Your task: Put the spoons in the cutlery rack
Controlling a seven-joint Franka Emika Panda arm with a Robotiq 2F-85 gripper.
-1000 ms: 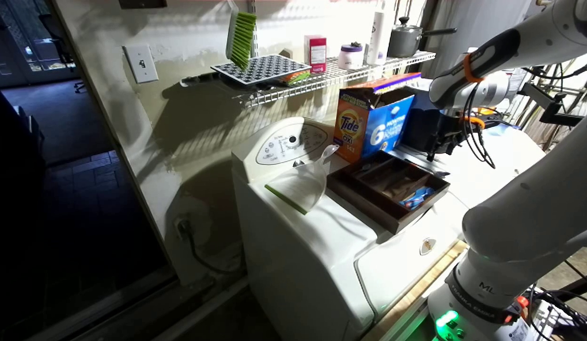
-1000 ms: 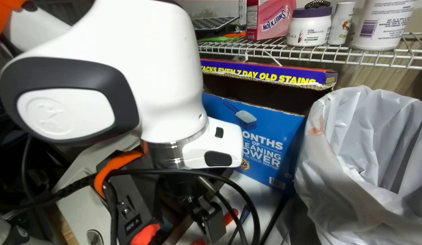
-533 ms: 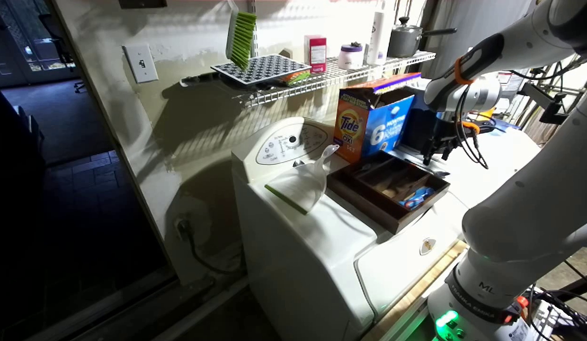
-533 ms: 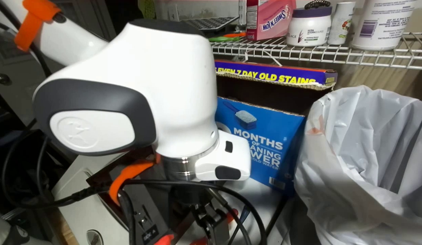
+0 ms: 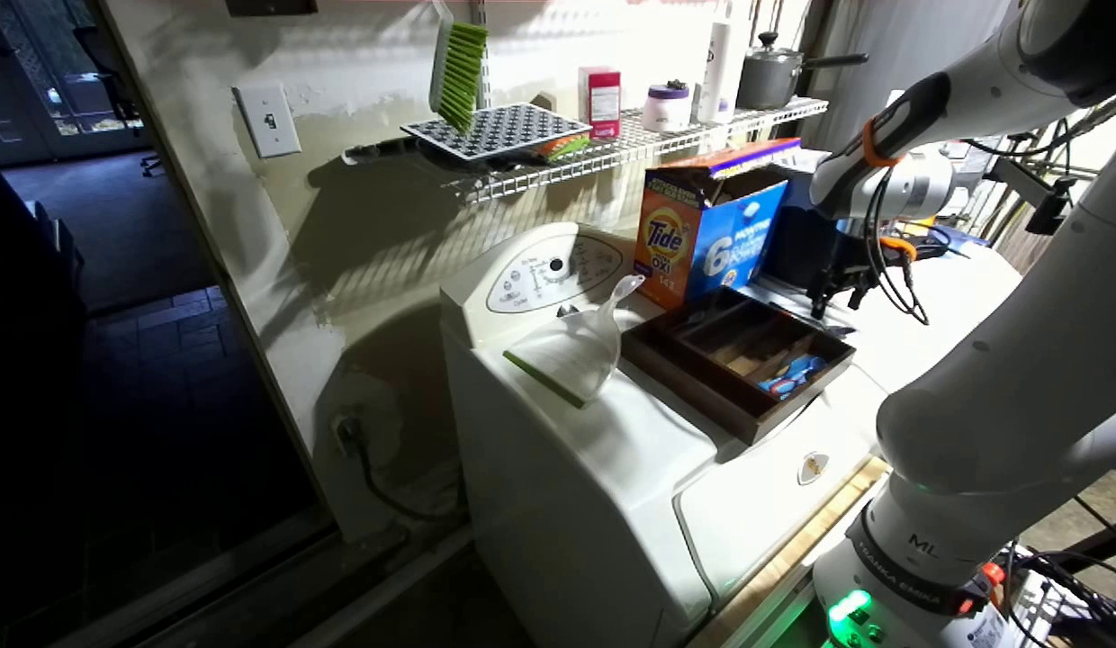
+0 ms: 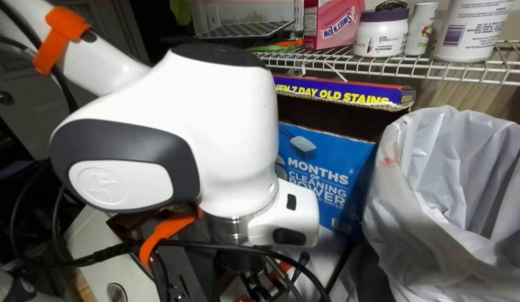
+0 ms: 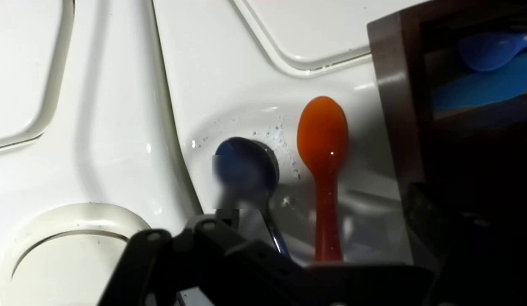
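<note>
The cutlery rack (image 5: 702, 396) is a dark brown wooden tray with compartments on the white machine top; its wall (image 7: 389, 85) fills the right of the wrist view. Blue spoons (image 5: 792, 376) lie in it. An orange-red spoon (image 7: 324, 131) lies on the white surface outside the rack. Left of it is a dark bluish spoon (image 7: 246, 161), partly blurred, with a shiny handle running down. My gripper (image 7: 325, 204) is open, its fingers on either side of the orange-red spoon, apparently above it. In an exterior view, my gripper (image 5: 839, 301) hovers beside the rack. The spoons' handle ends are hidden.
A Tide box (image 5: 702, 229) stands behind the rack, under a wire shelf (image 5: 648, 135). A white-bagged bin (image 6: 448, 188) stands beside the box. A clear dustpan (image 5: 576, 351) lies beside the rack. Cables (image 6: 117, 251) hang round the wrist.
The arm has moved right and down in an exterior view, bringing the open gripper lower beside the rack. The rack and the Tide box have not moved.
</note>
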